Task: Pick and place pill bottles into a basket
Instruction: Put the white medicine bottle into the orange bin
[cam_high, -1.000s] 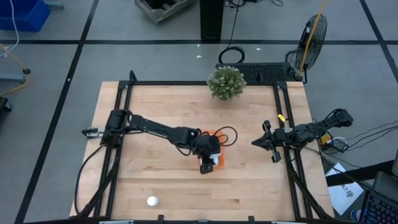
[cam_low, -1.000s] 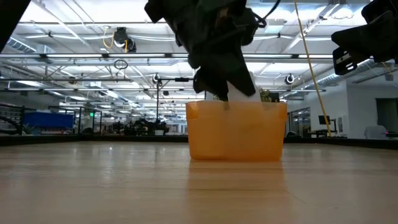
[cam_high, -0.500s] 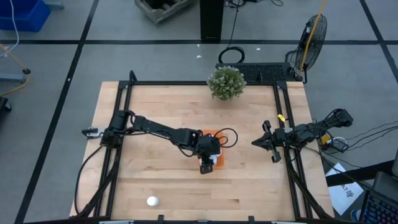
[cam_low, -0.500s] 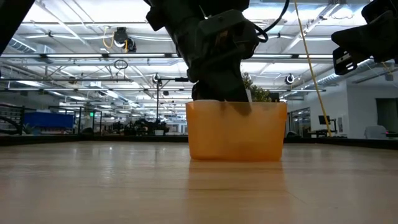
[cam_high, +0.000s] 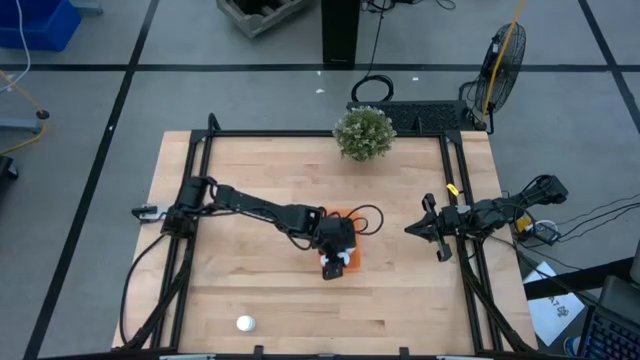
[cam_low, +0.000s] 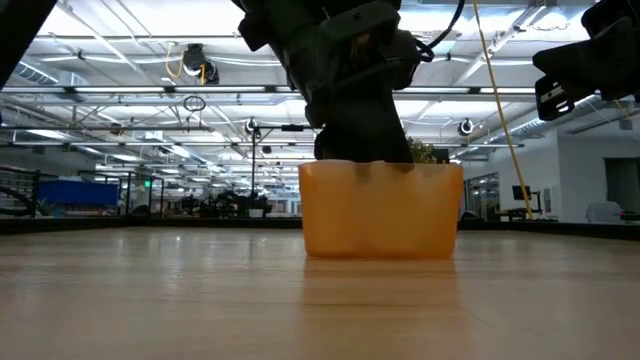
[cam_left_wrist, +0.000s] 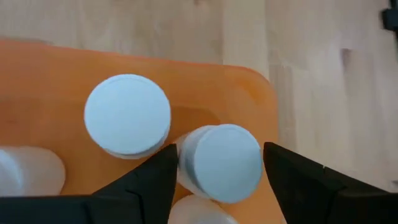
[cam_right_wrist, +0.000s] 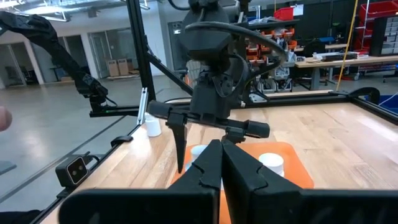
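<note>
Bottle work first, nearest the front edge: one pill bottle (cam_high: 245, 323) stands alone on the wooden table (cam_high: 250, 270), well apart from everything else and not yet collected. Farther in, at mid-table, the left gripper (cam_high: 335, 262) has sunk lower into the orange basket (cam_low: 380, 210) than half a second ago, when a sliver of white showed above the rim in the low view; now none does. The left wrist view shows its fingers (cam_left_wrist: 149, 180) spread either side of a capped bottle (cam_left_wrist: 221, 163) standing in the basket beside another bottle (cam_left_wrist: 127, 122), so this one looks delivered and close to release. To the right, the right gripper (cam_high: 432, 229) waits near the table's edge, fingers pressed together. At the far edge sits the potted plant (cam_high: 364, 132).
</note>
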